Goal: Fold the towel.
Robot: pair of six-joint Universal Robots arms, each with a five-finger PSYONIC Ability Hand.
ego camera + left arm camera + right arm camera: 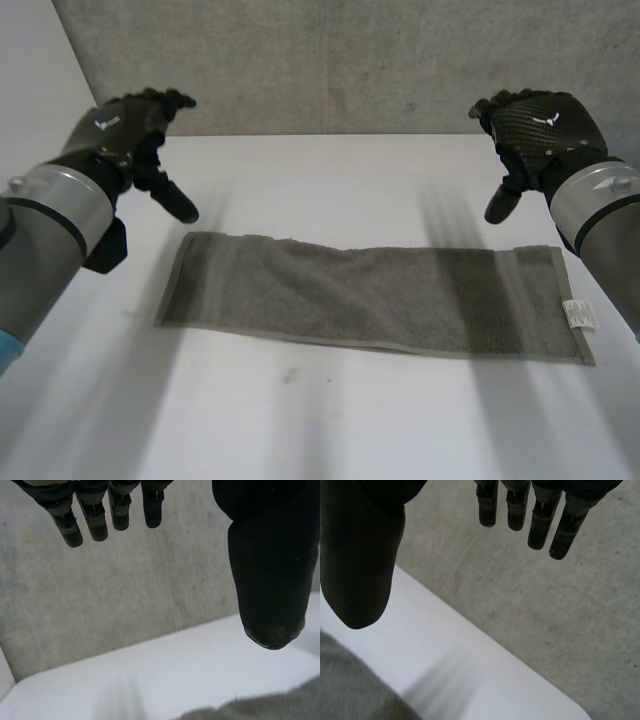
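A grey towel lies flat on the white table as a long strip, with a white label at its right end. My left hand hovers above the table behind the towel's left end, open, holding nothing. My right hand hovers behind the towel's right end, open as well. In the left wrist view the fingers and thumb are spread, and a towel edge lies below the thumb. In the right wrist view the fingers and thumb are spread above a towel corner.
A grey concrete wall rises right behind the table's far edge. Bare white table surface runs in front of the towel and on both sides of it.
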